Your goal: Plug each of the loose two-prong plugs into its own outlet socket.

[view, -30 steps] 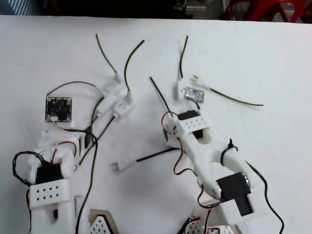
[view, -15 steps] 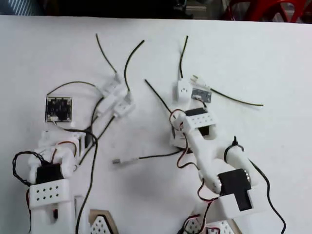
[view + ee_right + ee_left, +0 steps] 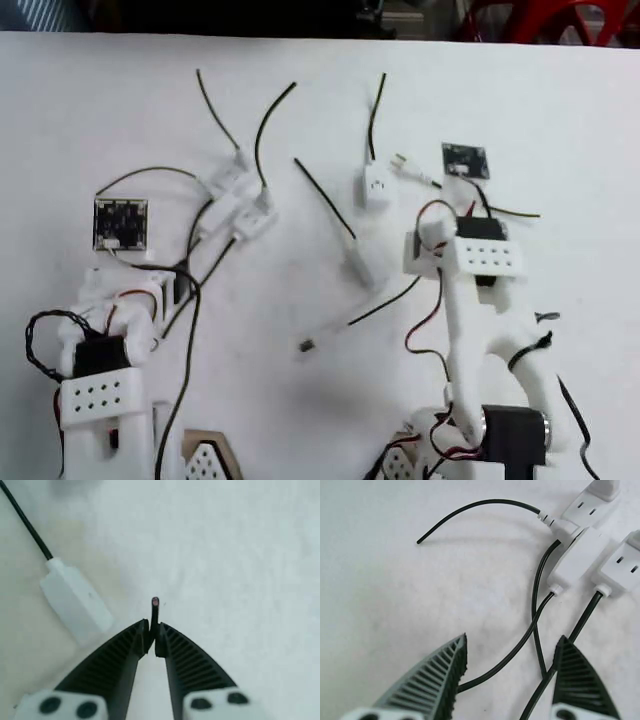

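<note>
Black cable [image 3: 155, 605] pinched in right gripper [image 3: 153, 625]; left gripper [image 3: 513, 640] spread near two slotted sockets [image 3: 622, 565].

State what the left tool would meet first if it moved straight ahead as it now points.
The left tool would likely meet the dark cords lying just ahead of it; the white sockets sit farther on.

White bench [image 3: 560, 110] spans the whole high view, matte and pale. Past its far edge we note a dark room: red curved tubing [image 3: 540, 20] off one corner, a pale slatted patch [image 3: 40, 12] off the other
</note>
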`<control>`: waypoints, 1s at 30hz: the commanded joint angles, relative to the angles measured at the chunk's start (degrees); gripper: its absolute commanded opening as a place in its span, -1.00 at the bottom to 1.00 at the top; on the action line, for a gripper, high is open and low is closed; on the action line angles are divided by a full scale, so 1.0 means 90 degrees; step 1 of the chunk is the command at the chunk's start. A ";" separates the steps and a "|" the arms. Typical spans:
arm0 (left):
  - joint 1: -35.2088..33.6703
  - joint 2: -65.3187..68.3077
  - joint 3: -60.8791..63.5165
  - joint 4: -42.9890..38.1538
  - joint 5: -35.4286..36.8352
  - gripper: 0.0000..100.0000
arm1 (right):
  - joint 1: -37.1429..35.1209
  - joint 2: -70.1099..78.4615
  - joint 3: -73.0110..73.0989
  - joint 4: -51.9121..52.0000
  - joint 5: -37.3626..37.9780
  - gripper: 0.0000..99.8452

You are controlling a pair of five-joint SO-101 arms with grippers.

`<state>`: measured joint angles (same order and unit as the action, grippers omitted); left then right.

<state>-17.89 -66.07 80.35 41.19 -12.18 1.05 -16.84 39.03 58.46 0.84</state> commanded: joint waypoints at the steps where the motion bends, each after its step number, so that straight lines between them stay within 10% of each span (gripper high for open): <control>1: -0.0044 -0.0142 -0.0039 -0.0117 0.0020 -0.44 | 0.0454 -0.0259 -0.0176 -0.0884 0.1241 -0.97; 7: -0.0044 -0.0142 -0.0039 -0.0117 0.0020 -0.44 | 0.0718 -0.0259 -0.0176 -0.2711 0.3380 -0.97; 12: -0.0044 -0.0142 -0.0039 -0.0117 0.0020 -0.44 | 0.0718 -0.0103 -0.0596 -0.2906 0.3556 -0.92; 18: -0.0044 -0.0142 -0.0039 -0.0117 0.0020 -0.44 | 0.0806 0.0552 -0.1885 -0.1079 0.2618 -0.58; 30: -0.0044 -0.0142 -0.0039 -0.0117 0.0020 -0.44 | 0.0171 0.0708 -0.1973 0.1958 0.0899 -0.58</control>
<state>-17.89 -66.07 80.35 41.19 -12.18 5.80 -10.07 21.01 71.65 12.79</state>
